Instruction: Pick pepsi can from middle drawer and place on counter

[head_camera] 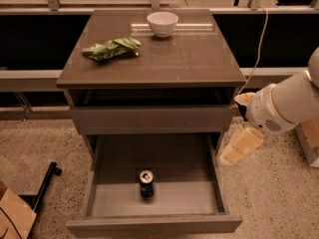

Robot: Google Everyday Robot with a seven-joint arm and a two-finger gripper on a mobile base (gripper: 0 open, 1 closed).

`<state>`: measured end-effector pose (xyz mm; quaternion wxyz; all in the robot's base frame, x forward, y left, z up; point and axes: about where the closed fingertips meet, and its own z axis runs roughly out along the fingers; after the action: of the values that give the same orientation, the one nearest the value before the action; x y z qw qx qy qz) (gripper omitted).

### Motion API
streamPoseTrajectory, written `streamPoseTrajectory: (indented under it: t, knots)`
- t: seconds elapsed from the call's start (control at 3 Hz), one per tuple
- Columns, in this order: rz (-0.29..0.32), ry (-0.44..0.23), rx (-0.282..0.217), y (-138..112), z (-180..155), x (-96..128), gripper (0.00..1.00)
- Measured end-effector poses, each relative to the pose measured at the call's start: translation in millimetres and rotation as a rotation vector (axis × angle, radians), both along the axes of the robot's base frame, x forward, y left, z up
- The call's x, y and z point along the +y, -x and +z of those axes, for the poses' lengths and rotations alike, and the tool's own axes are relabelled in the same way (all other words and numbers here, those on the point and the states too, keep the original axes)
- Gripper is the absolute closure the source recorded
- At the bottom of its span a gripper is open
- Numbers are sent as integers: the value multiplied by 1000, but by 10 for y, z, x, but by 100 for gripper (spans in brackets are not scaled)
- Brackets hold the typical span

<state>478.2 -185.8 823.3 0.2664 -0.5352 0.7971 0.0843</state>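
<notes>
Standing upright, pepsi can (pixel 146 183) occupies middle drawer (pixel 179 195); claw (pixel 228 156) hovers outside right wall.

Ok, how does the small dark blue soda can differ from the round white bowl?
The small dark blue soda can stands in the open grey-brown middle drawer; the round white bowl sits up on the glossy brown counter. The can is dark and narrow, the bowl pale and wider. Both are upright and untouched: the cream pincer hangs right of the drawer.
</notes>
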Motion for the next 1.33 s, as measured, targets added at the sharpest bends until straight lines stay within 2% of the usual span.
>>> streamPoseTrajectory:
  t: [0.33,0.67,1.0,1.33]
  knots:
    - [11,34,40,24,-126,25,0]
    - [33,10,72,30,-497,287,0]
    - [58,-55,81,-4,-951,615,0]
    - [63,-133,96,-33,-1442,852,0]
